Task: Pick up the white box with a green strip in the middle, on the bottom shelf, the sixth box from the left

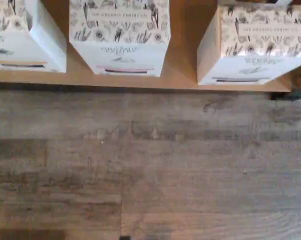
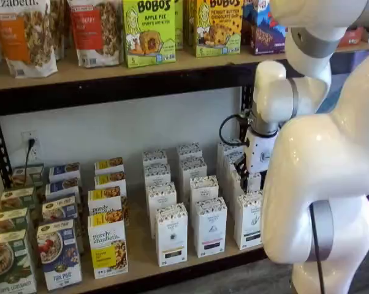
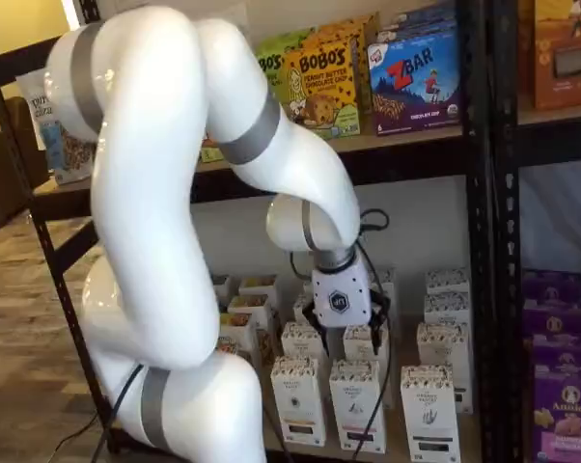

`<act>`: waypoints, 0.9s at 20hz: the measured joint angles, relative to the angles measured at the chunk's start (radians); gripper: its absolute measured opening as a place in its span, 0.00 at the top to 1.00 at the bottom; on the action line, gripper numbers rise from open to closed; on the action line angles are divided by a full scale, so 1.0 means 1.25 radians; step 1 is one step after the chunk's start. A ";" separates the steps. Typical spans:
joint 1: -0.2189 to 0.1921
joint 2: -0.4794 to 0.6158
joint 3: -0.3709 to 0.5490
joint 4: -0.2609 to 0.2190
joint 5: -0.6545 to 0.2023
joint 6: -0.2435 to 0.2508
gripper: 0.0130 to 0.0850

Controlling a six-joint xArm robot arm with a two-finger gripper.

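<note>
Hanging claw (image 3: 341, 333) open, to the left of the white box with a green strip (image 3: 358, 403)

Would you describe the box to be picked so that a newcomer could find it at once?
On the bottom shelf, the pale wooden board, find the cluster of tall white cartons with speckled tops. The white box with a green strip stands frontmost in the column nearest the robot arm; its neighbours look alike, so position marks it.

Small shop or mock retail aisle, black metal racks with pale wooden shelf boards (image 2: 141, 254), packaged snack goods faced out in rows, yellow Bobo's oat bar cartons (image 2: 149, 32), blue Zbar box (image 3: 414, 79), grey wood-plank floor (image 1: 150, 165)
</note>
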 joint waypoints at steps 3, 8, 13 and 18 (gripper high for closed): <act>0.010 0.063 -0.018 -0.018 -0.051 0.027 0.00; 0.022 0.164 -0.055 -0.039 -0.123 0.060 0.00; 0.021 0.254 -0.111 -0.049 -0.153 0.069 0.00; 0.004 0.343 -0.183 -0.032 -0.168 0.037 0.00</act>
